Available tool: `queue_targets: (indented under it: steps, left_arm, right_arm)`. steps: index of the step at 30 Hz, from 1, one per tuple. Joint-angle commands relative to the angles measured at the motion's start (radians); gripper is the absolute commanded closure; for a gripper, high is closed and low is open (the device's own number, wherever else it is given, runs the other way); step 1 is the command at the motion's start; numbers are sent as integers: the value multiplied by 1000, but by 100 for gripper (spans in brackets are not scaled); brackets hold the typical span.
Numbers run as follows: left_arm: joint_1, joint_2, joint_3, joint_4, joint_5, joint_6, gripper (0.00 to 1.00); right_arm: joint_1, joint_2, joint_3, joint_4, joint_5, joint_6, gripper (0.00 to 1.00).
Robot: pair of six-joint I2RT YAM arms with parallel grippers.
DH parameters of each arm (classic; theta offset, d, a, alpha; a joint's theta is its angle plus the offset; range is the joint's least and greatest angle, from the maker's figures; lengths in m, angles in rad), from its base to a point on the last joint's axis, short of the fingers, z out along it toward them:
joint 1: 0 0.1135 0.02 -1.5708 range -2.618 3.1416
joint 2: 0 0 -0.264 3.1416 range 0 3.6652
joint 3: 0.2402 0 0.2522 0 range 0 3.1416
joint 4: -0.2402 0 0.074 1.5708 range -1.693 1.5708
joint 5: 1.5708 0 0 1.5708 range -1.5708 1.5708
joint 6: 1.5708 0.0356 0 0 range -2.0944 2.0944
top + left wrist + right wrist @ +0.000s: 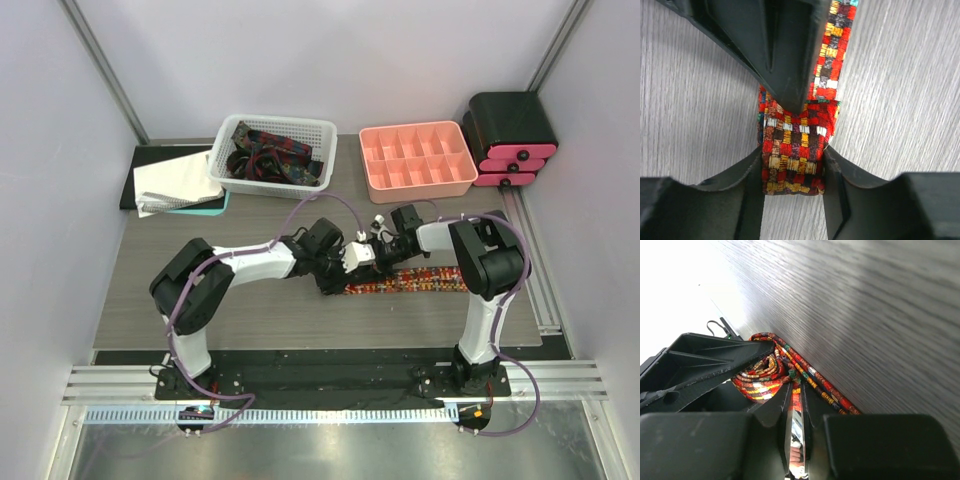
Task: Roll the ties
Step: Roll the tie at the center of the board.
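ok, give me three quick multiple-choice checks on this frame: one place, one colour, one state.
1. Where does the tie being worked lie?
A in the white basket
B on the table between the arms
C in the pink tray
2. Its main colour?
A red
B plain blue
C white
3. Its state?
A flat all along
B rolled up whole
C one end rolled, the rest flat

1 B: the top view shows it on the wood surface in front of both bases.
2 A: red ground with many-coloured checks.
3 C: a roll sits between the left fingers, and the strip runs on flat.
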Motion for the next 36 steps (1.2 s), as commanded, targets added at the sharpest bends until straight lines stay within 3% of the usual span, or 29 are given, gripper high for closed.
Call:
queue_targets:
  steps: [1,9,13,19,28,36]
  left_arm:
    - [9,-36,-68,25,-20,38,53]
    - [-8,6,0,63,20,44,56]
    - [-37,51,63,11,-54,59,76]
    - [-39,94,50,-29,-105,70,91]
    - [-39,91,-1,2,-111,41,92]
    - [-36,91,5,-1,-109,44,89]
  right_arm:
    - [19,53,12,-61,188,-78,86]
    - [37,64,38,-104,249,-107,90]
    - [39,59,55,-119,236,-109,90]
    - [-20,-65,46,-115,141,-106,81]
    - [-43,-183,8,-35,5,6,65]
    - [5,-125,-40,98,1,109,60]
